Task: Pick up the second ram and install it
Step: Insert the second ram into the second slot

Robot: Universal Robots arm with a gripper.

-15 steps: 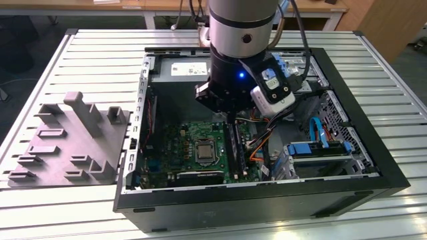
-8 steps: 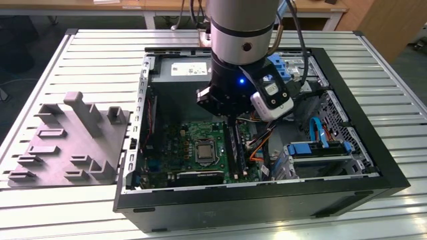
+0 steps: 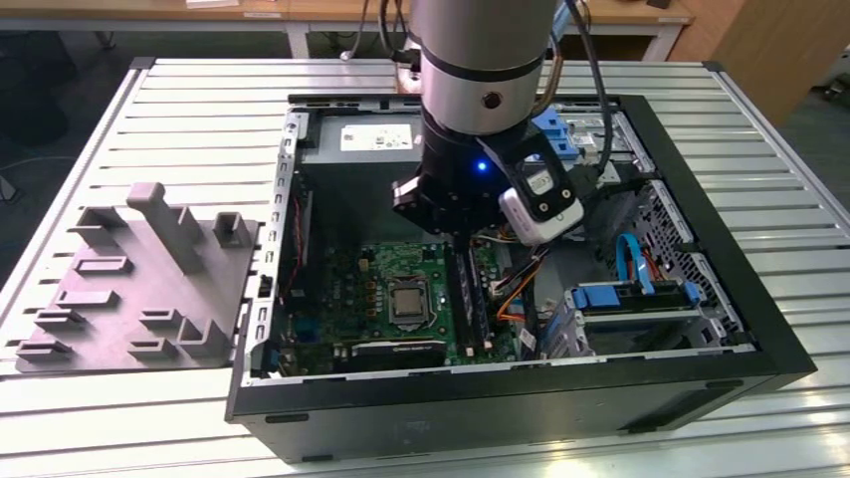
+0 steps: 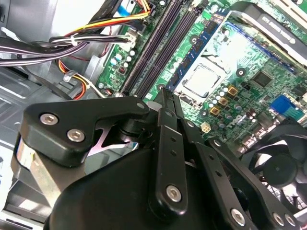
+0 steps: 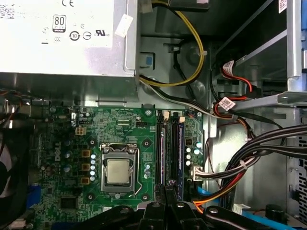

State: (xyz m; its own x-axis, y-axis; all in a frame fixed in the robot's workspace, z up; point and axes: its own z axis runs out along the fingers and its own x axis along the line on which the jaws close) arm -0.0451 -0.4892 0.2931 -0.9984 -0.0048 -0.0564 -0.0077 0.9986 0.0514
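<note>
On the exterior view's left of the CPU (image 3: pixel 405 299), outside the case (image 3: pixel 531 398), a grey tray (image 3: pixel 133 289) with upright posts lies on the slatted tabletop (image 3: pixel 199 90). The CPU sits in the green board on the case floor. Just to the CPU's right in the exterior view run the long black sockets (image 3: pixel 468 299), their length going from the far side of the case toward the near side.

The pincer (image 3: pixel 445 224) hangs over the far end of these sockets, a little beyond the CPU. In the second wrist view its fingers (image 4: pixel 167 127) are drawn narrow, nearly together, pinched on a thin dark strip seen edge-on: the second ram (image 4: pixel 163 97). The ram stands on edge over the board beside the CPU, its long axis roughly in line with the sockets. I cannot tell whether it touches them.

Beyond the CPU, against the far wall, is the power supply (image 3: pixel 378 137). In the first wrist view it bears a white label (image 5: pixel 57 21) with black print and marks. Past the sockets from the CPU, bundled cables (image 5: pixel 249 158) carry small white tags (image 5: pixel 225 103) whose print is too small to make out.
</note>
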